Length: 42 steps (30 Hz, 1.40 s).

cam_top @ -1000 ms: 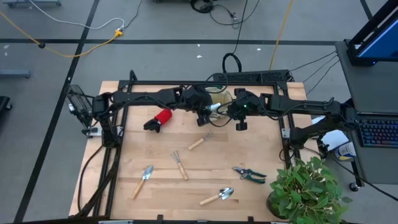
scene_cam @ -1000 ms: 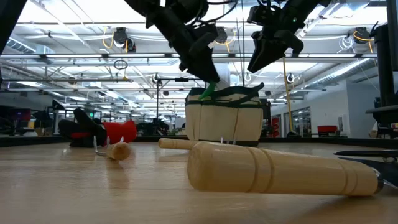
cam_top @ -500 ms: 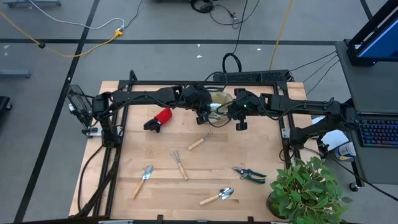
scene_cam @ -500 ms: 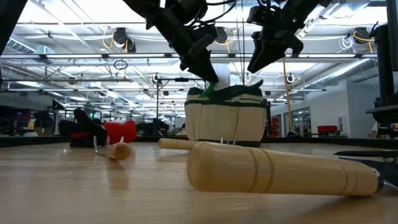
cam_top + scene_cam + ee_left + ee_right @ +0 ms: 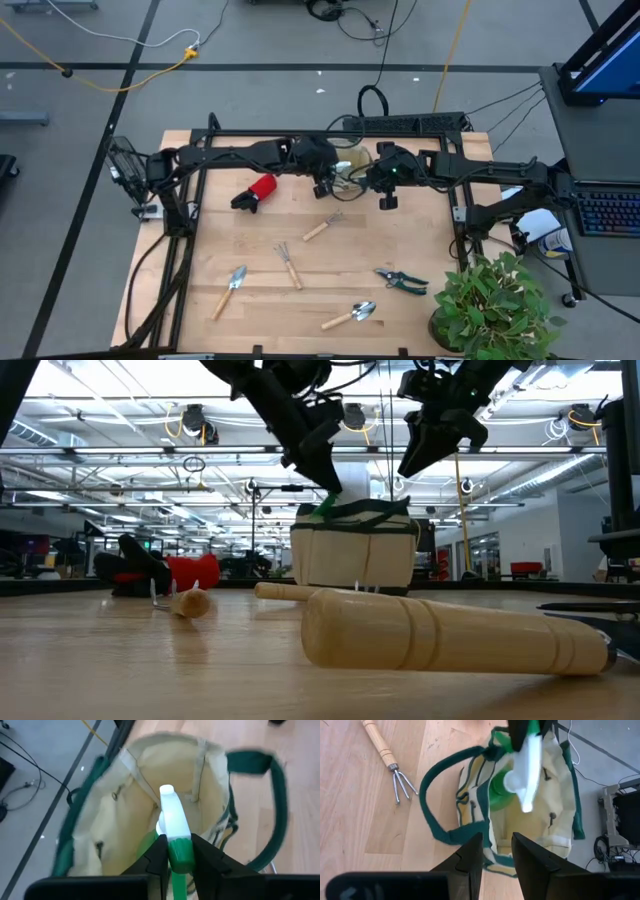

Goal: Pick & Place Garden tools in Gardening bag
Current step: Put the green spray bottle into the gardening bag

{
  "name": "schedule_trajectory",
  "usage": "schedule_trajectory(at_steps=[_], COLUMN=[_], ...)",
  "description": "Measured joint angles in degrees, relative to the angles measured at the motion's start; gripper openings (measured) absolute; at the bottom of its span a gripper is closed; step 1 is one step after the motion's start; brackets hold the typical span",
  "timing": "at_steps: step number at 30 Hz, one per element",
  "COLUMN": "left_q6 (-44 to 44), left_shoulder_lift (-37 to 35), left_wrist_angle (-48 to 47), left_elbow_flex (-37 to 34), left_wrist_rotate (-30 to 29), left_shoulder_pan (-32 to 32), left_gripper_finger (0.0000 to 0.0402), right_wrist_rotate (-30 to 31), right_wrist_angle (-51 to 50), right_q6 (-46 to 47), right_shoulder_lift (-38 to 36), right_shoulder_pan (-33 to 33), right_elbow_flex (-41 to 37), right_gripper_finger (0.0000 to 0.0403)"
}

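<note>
Left wrist view: my left fingers (image 5: 176, 851) pinch green-and-white sprayer (image 5: 173, 827) over bag (image 5: 115, 815) mouth — ready to drop; right fingers (image 5: 495, 851) spread, idle beside bag.

A leafy potted plant (image 5: 493, 303) stands at the wooden table's (image 5: 260, 300) corner; a keyboard (image 5: 610, 213) lies nearby.

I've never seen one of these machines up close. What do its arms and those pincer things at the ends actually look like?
Both arms are dark, nearly black, built from long slim segments joined by chunkier rounded joints, with thin black cables running along them. Each ends in two flat, dark, blade-like fingers: the left gripper and the right gripper look alike. A small green light glows on the right arm. No markings can be made out.
</note>
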Motion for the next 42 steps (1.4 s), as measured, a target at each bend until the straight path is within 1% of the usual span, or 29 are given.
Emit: schedule_trajectory(at_steps=[7, 12, 15, 18, 21, 23, 25, 27, 29, 30, 35, 42], left_q6=[-0.76, -2.74, -2.92, -2.67, -2.97, -3.78, -4.45, -4.57, -5.95, -6.92, -9.22, -7.13], left_shoulder_lift=[-2.11, -3.32, -6.37, -11.53, -17.25, -20.33, -22.45, -23.52, -24.06, -24.11, -23.94, -23.98], left_wrist_angle=[-1.51, -0.47, 3.74, 7.01, 11.41, 16.50, 24.32, 34.06, 41.34, 42.84, 36.89, 36.89], left_elbow_flex=[-0.45, -3.73, -6.96, -10.63, -16.59, -22.38, -29.27, -35.22, -39.19, -40.25, -41.07, -40.65], left_wrist_rotate=[0.14, 0.35, 1.00, 1.14, 1.07, 1.32, 2.42, 4.84, 7.71, 8.67, 8.60, 10.36], left_shoulder_pan=[0.47, 0.85, 1.00, 1.54, 1.96, 1.97, 2.05, 2.41, 3.23, 3.79, 6.09, 7.28], left_gripper_finger=[0.0066, 0.0058, 0.0058, 0.0059, 0.0064, 0.0063, 0.0058, 0.0058, 0.0058, 0.0058, 0.0058, 0.0059], right_wrist_rotate=[0.01, 0.01, 0.02, 0.02, 0.01, 0.02, 0.01, 0.00, 0.02, 0.00, 0.00, 0.00], right_wrist_angle=[-0.14, -0.55, -0.75, -0.70, -0.69, -0.56, -0.31, 0.58, 1.31, 1.66, 2.10, 3.57], right_q6=[0.43, 1.62, 1.66, 1.70, 1.70, 1.86, 1.92, 1.92, 1.92, 1.92, 1.92, 1.92], right_shoulder_lift=[0.00, 0.00, 0.00, 0.00, 0.00, 0.00, 0.00, 0.00, 0.00, 0.00, 0.00, 0.00], right_shoulder_pan=[0.00, 0.00, 0.00, 0.00, 0.00, 0.00, 0.00, 0.00, 0.00, 0.00, 0.00, 0.00], right_elbow_flex=[0.00, 0.02, 0.02, 0.02, 0.02, 0.02, 0.01, 0.02, 0.02, 0.02, 0.00, 0.02], right_gripper_finger=[0.0089, 0.0089, 0.0089, 0.0089, 0.0089, 0.0089, 0.0089, 0.0089, 0.0089, 0.0089, 0.0089, 0.0089])
